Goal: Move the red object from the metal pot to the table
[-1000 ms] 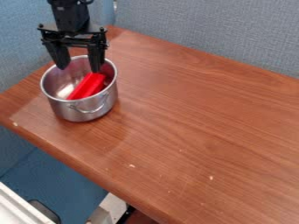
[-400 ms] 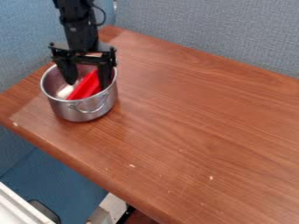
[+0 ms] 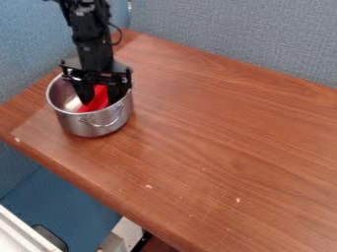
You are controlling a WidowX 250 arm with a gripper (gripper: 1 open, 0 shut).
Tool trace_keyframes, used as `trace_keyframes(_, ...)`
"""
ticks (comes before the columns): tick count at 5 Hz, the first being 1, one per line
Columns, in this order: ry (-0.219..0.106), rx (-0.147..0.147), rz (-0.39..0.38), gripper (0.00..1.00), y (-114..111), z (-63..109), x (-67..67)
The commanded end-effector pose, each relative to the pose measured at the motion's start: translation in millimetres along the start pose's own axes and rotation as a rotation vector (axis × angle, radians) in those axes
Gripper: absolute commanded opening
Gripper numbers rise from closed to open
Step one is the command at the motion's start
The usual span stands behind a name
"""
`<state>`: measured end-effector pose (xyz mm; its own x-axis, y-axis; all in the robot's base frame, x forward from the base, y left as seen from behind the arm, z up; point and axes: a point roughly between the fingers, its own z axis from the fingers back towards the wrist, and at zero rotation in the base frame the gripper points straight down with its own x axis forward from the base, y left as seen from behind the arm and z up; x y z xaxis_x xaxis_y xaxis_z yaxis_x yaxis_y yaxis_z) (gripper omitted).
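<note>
The red block (image 3: 95, 99) lies in the pot (image 3: 90, 122), at the surface's (image 3: 198, 157) far left. The jaws (image 3: 98, 81) are lowered over it; whether it is gripped cannot be told. It should be clasped squarely, then raised straight past the rim.

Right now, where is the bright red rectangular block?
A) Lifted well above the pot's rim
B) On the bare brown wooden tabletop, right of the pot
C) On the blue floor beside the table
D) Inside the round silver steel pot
D: the bright red rectangular block shows inside the round silver steel pot, below its rim, with the black gripper reaching in over it.
</note>
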<state>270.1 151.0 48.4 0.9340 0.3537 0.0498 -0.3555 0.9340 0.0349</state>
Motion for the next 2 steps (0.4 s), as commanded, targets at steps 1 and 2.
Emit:
trace_keyframes(1, -0.030, 0.007, -0.002, 0.00, 7.7, 2.8, 5.2)
trace_keyframes(2, -0.033, 0.006, -0.014, 0.00, 2.7, 7.0, 13.8)
